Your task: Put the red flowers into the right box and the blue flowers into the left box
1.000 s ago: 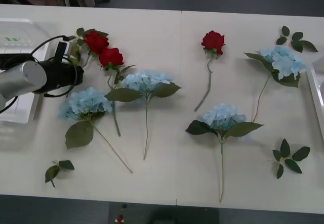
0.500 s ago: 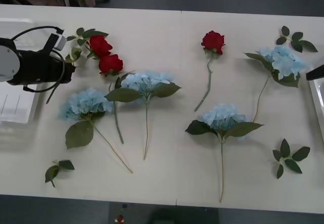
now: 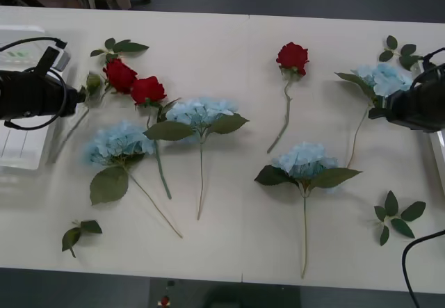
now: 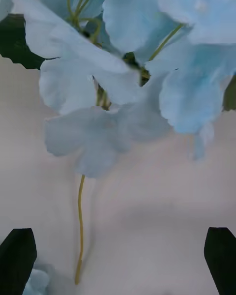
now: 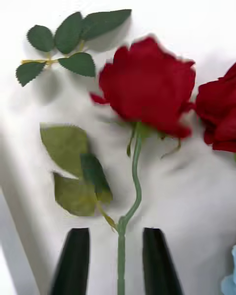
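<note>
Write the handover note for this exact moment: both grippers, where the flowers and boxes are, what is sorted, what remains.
Left gripper: jaws narrowed on either side of a red rose stem beside the left box; whether they grip it, I cannot tell.
Right gripper: open, over the far-right blue hydrangea near the right box.
On the table: a second rose beside the first, a third at centre-right, and three more hydrangeas.
Done: no flower seen in either box.
Left: all three roses to the right box, all four hydrangeas to the left box.
</note>
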Controlling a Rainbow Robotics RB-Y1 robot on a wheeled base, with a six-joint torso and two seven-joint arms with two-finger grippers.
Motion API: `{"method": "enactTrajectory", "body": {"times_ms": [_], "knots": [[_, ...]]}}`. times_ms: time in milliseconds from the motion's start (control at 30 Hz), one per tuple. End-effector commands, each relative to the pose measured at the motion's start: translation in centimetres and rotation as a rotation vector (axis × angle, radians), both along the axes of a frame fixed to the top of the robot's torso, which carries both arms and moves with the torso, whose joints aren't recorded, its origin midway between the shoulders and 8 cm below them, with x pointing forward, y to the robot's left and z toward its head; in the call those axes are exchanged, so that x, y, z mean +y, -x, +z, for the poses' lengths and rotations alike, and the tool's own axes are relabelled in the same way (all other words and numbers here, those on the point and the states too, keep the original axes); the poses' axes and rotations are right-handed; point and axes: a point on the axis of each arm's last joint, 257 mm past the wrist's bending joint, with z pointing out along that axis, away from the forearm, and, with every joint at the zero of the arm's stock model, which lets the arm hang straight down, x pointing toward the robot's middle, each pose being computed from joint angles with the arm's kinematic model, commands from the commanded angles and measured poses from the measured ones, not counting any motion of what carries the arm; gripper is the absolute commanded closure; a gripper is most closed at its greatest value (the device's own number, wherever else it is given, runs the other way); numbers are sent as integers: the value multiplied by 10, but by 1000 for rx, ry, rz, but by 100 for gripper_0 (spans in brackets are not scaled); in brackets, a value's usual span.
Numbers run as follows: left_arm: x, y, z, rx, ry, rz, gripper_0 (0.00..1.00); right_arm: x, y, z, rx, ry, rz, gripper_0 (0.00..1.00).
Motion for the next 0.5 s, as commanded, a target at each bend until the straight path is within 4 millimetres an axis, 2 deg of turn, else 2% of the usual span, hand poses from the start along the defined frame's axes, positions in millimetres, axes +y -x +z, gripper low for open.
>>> {"method": "enactTrajectory", "body": {"times_ms": [33,167,267,500], "knots": [[15,2,-1,-20,-38,2,42,21,-15,0,-32,-16,-56,0],[16,0,-1,-24,-50,-3,39,34,-22,-10,-46,9,-77,0],[12,-2,0,-29,-56,-10,38,36,-25,-19,-52,24,-102,0],[-10,-26,-13,-46,-101,-26,39,24,-35,-46,-74,41,-130,0]]}}
